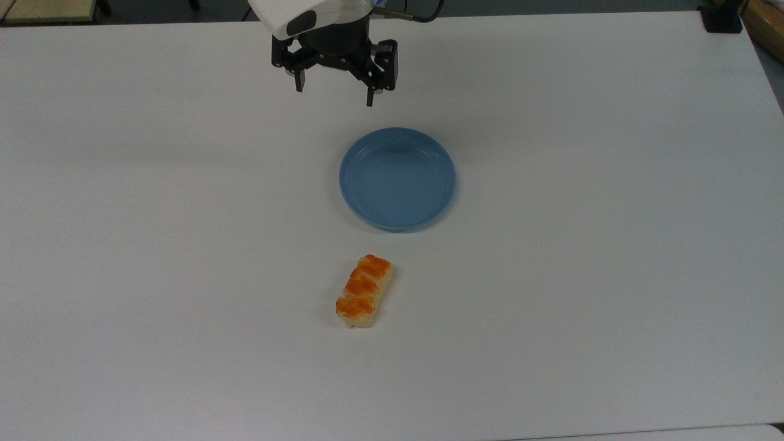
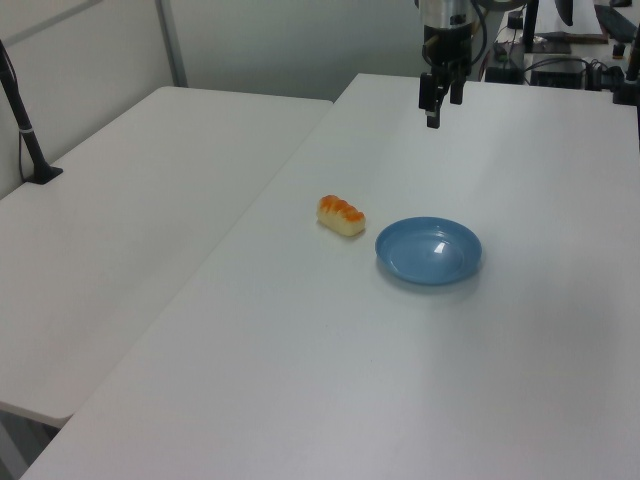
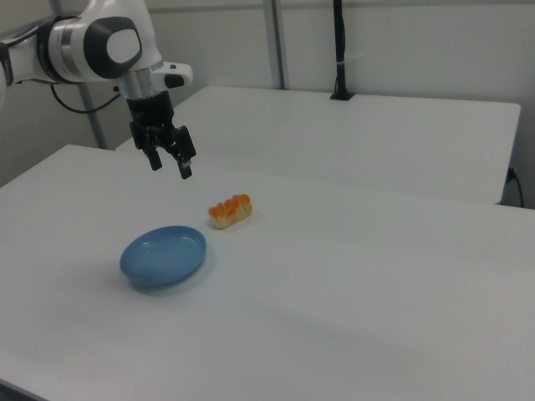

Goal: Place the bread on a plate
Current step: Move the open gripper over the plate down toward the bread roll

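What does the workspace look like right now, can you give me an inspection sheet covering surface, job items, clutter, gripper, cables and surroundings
Surface: white table, no marks seen.
Job's things: bread lies on the table, apart from the plate; the light-blue plate holds nothing.
Clutter: nothing seen.
Gripper: the gripper hangs above the table, beyond the plate from the bread in the top view, fingers open, holding nothing.
Cables: a cable runs off the arm near the top view's upper edge.
Surroundings: a second white table stands alongside, with a black post clamped at its far side in the right view.
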`<action>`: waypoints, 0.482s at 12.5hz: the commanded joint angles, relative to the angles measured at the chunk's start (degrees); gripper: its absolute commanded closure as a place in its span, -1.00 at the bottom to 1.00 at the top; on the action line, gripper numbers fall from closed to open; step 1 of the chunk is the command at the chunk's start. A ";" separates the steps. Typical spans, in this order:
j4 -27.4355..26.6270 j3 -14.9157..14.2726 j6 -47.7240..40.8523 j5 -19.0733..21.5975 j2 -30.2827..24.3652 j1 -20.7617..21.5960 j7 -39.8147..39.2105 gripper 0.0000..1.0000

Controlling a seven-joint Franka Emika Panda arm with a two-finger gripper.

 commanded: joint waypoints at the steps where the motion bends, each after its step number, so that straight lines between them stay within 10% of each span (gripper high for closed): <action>1: -1.19 0.06 -0.72 2.50 -0.48 -0.18 -1.55 -1.00; 6: 0.57 0.06 -0.36 2.60 1.82 -0.09 -1.28 -1.00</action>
